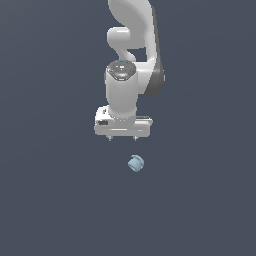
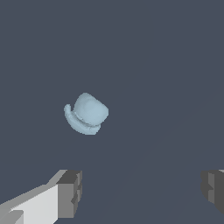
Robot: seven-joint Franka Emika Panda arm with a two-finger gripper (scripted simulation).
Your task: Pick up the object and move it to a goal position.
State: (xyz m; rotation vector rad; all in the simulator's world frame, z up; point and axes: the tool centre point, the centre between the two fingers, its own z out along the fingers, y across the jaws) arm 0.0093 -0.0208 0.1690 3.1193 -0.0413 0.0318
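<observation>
Exterior view shows the white arm (image 1: 131,55) reaching down over a plain dark grey surface (image 1: 50,200), with the gripper (image 1: 123,138) hanging above it and holding nothing. The object (image 1: 135,163), a small pale light-blue faceted lump, lies on the surface just below the gripper and slightly toward the exterior view's right, apart from it. Wrist view shows the two dark finger pads (image 2: 70,193) spread wide, with the object (image 2: 87,113) lying beyond them, outside the gap.
</observation>
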